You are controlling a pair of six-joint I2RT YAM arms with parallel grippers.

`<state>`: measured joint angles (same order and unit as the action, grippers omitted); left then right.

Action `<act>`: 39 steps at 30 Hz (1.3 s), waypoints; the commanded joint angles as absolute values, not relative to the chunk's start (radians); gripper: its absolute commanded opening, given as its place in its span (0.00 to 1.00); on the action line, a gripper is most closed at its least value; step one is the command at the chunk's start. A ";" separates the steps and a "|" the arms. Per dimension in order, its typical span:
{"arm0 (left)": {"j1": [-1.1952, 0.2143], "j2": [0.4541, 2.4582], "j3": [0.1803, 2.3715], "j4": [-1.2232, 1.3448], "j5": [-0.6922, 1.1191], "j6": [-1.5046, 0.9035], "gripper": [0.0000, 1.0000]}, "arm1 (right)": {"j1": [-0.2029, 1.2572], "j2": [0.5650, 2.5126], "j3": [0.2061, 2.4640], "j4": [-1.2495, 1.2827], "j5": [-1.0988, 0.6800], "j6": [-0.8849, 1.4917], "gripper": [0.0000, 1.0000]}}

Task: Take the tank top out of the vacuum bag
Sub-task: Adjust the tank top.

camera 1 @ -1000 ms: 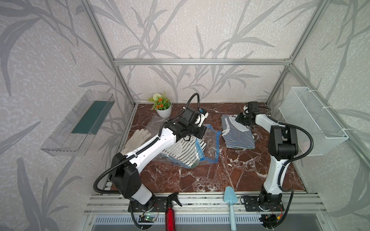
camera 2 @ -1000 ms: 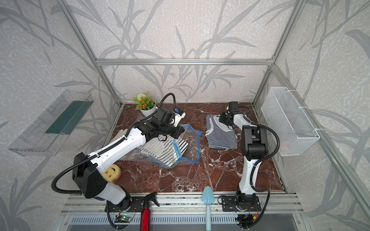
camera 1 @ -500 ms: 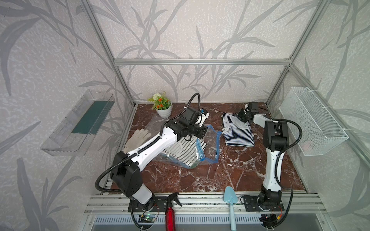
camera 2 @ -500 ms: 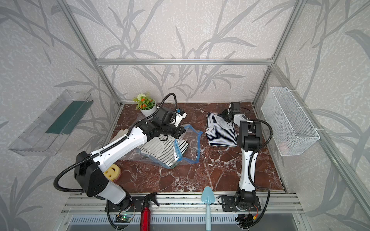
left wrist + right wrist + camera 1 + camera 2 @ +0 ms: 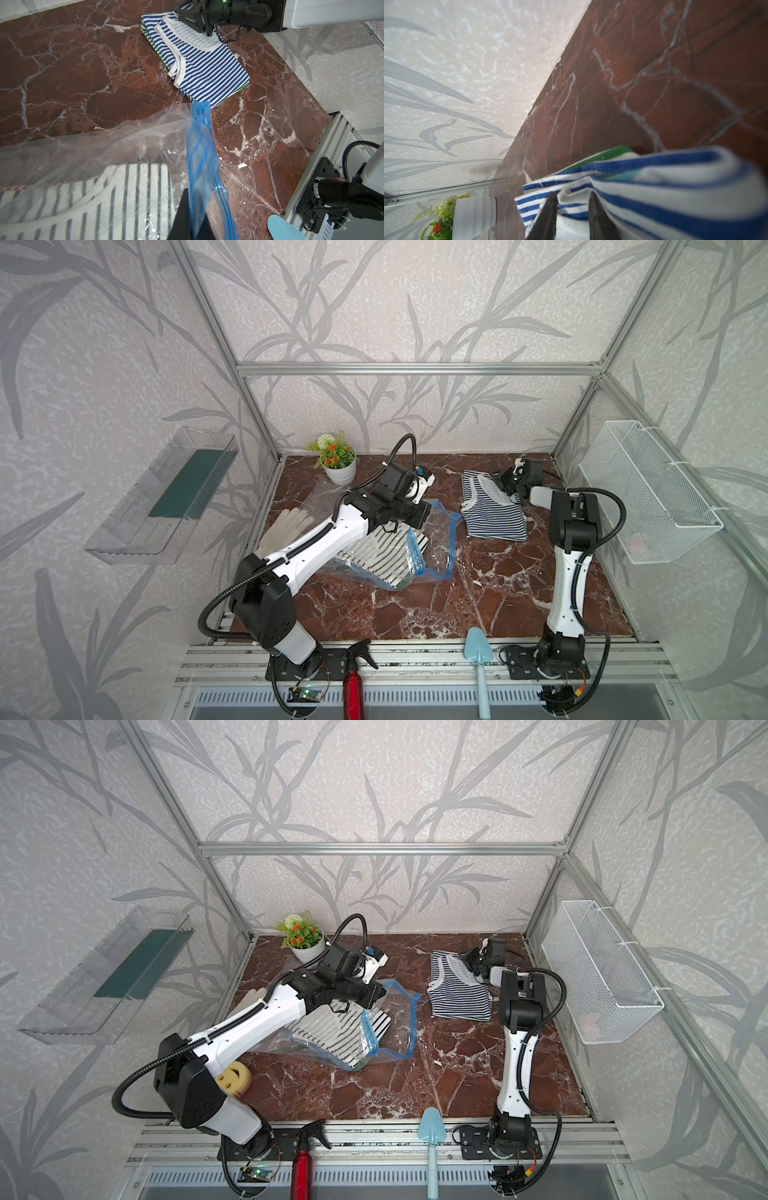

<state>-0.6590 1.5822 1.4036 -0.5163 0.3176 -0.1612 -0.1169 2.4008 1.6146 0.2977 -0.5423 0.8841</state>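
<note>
Two grips: clamps vacuum bag (image 5: 199, 124) in shut left jaws, pinches freed tank top (image 5: 199, 68) in narrowed right jaws; release likely next.

Both top views: high, front, looking down over whole red-brown marble tabletop (image 5: 415, 605). Wrist cams close-up, both catch blue-white striped tank top (image 5: 207, 68).

A small potted plant (image 5: 339, 466) is standing at the far left corner of the brown marble bench (image 5: 415, 605). Pale gloves (image 5: 282, 526) are lying by its left edge, and a yellow smiley sponge (image 5: 232, 1076) is sitting near its front left corner. A red spray bottle (image 5: 353, 682) and a light blue trowel (image 5: 478, 651) are resting at the front rail. A white wire basket (image 5: 648, 497) is hanging on the right wall, and a clear shelf (image 5: 166, 497) on the left wall.
</note>
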 commanded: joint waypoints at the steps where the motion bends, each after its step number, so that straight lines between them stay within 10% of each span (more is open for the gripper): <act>1: -0.658 1.577 1.433 -0.513 0.325 -0.161 0.00 | -0.139 2.389 1.622 0.338 -0.544 0.921 0.27; 39: -0.659 1.584 1.436 -0.515 0.327 -0.162 0.00 | -0.101 2.363 1.630 0.528 -0.531 0.963 0.25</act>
